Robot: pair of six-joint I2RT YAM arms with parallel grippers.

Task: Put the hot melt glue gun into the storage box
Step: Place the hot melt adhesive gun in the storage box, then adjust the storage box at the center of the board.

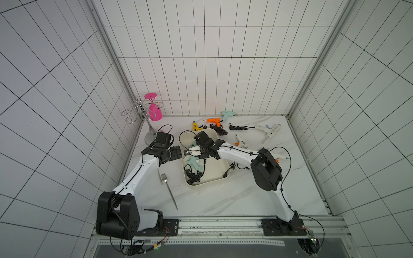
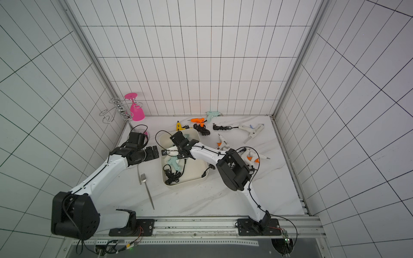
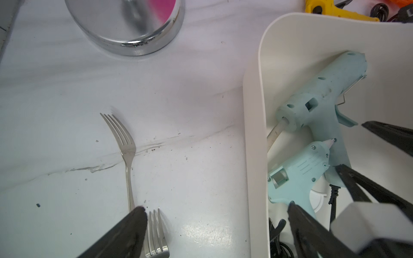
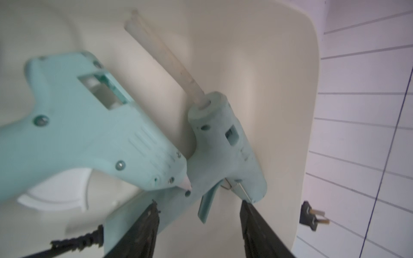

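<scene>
Table [image 1: 223, 201]: white marble top.
Storage box [image 1: 215, 172]: mid-table, between the two arms.
Right gripper [image 4: 199, 202]: over the box, fingers apart on either side of the gun's trigger, clamping nothing.
Left gripper [image 1: 178, 152]: spread wide, just beside the box wall.
Hot melt glue gun [image 4: 223, 138]: teal, lying flat inside the box, glue stick in its back.
Second teal gun [image 4: 89, 134]: also in the box, nozzle over the first gun's handle.
Fork [image 1: 169, 189]: on the table.

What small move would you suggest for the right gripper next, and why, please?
Probably lift the right gripper straight up: its jaws stand apart either side of the teal glue gun, which already lies on the storage box floor beside a second gun.
</scene>
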